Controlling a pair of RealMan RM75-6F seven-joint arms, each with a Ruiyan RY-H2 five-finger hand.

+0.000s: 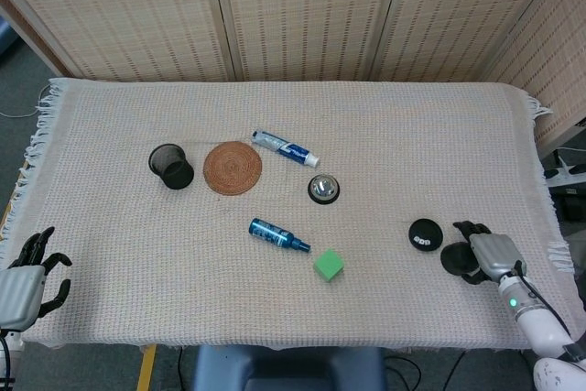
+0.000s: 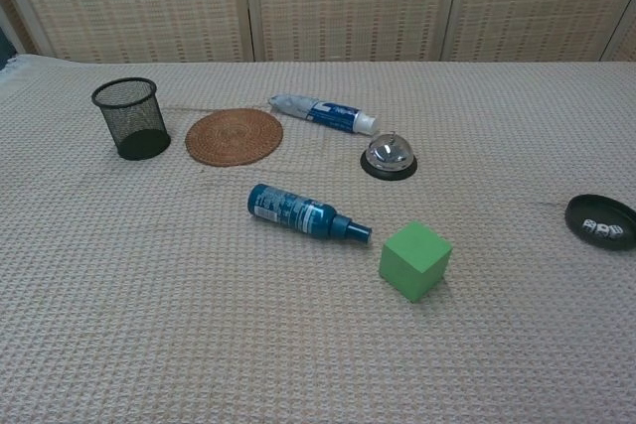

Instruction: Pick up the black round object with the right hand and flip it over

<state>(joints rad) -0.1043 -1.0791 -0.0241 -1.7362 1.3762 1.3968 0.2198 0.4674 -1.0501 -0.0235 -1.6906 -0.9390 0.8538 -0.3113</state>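
One black round object lies flat, three white dice in it. One right hand rests beside it, fingers curled around a second black round object.

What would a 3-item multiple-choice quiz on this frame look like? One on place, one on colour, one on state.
1. Where does the black round object with the dice lie?
A. inside the mesh cup
B. on the cloth, left of the right hand
C. on the woven coaster

2. What colour is the cube?
A. red
B. yellow
C. green

3. What is the right hand doing?
A. cupping a second black round object
B. gripping the spray bottle
C. pressing the bell

Key: 1 B, the black round object sits on the cloth, apart from the right hand. 2 C, the cube is green. 3 A, a second black round object shows in the right hand.
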